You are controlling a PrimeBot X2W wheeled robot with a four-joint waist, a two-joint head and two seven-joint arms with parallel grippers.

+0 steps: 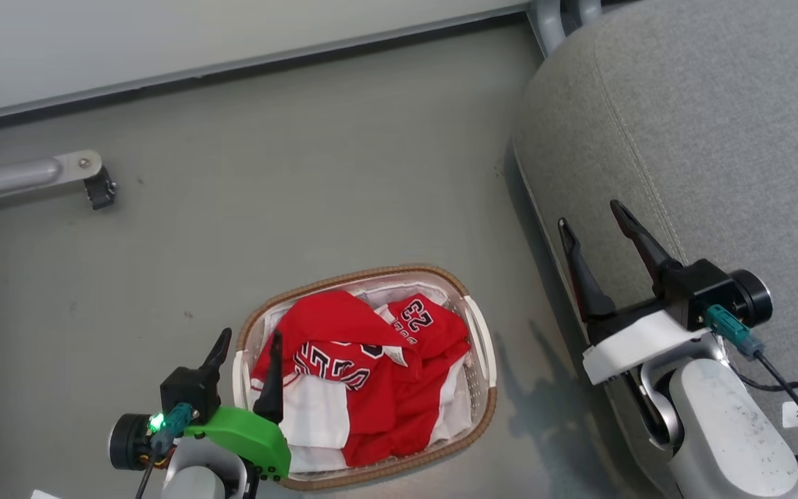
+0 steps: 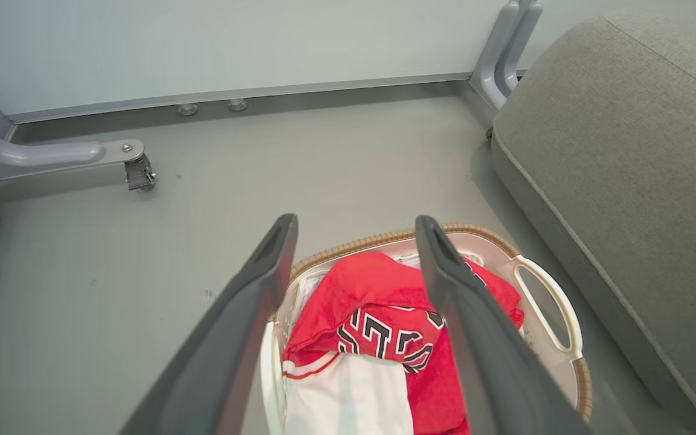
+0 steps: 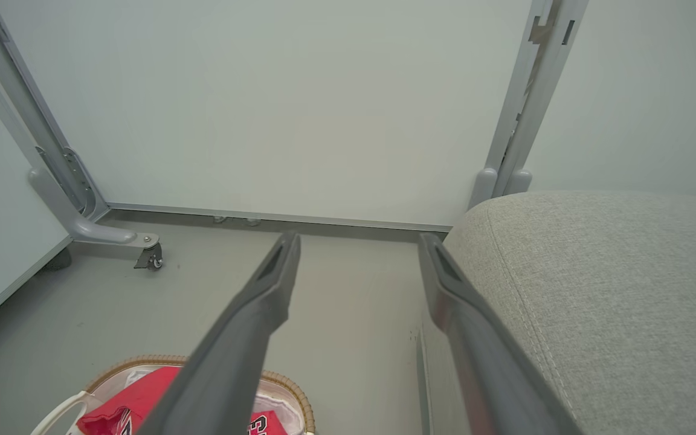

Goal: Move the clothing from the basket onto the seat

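The red jersey with white trim and a black-and-white 23 lies crumpled inside the oval white basket with a brown woven rim, on the grey floor. My left gripper hangs open above the basket's left end, with nothing between its fingers. The left wrist view looks down between those fingers at the jersey and the basket. My right gripper stands open and empty over the left edge of the grey seat. The right wrist view shows the seat and part of the basket.
A grey frame leg with a caster lies on the floor at the left. A pale wall panel runs along the back, and an upright grey post stands by the seat's far corner. Bare floor lies between basket and wall.
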